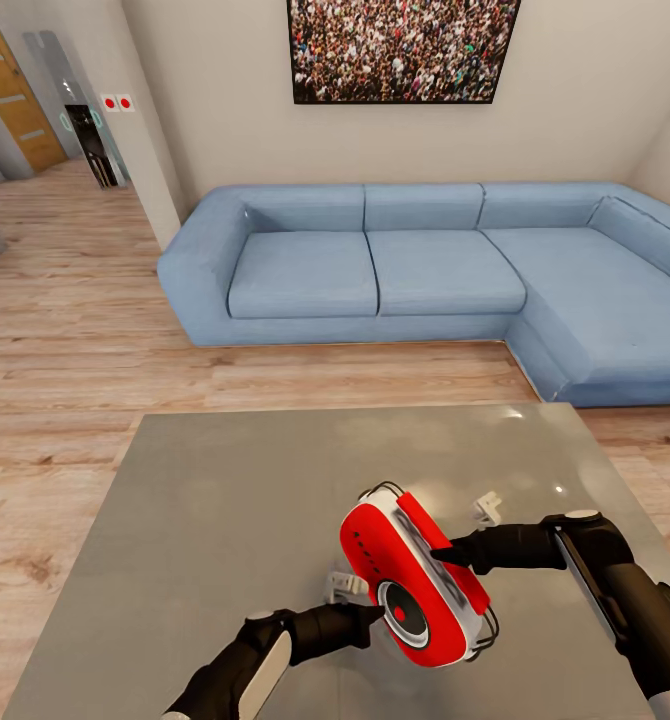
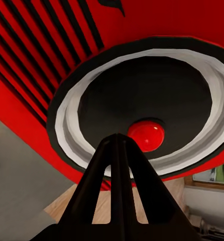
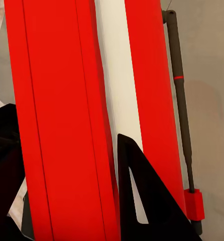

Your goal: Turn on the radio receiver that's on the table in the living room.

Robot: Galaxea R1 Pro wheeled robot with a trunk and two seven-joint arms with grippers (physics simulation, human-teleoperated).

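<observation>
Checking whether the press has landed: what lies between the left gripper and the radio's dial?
Nothing; in the left wrist view the left gripper meets the radio receiver at its dial.

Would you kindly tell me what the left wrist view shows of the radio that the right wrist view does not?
Left wrist alone: the round dial with its red centre button, and the left gripper pointing at it. Right wrist alone: the white-grey side band, the thin antenna rod, and the right gripper against that band. Both: the red shell of the radio receiver.
</observation>
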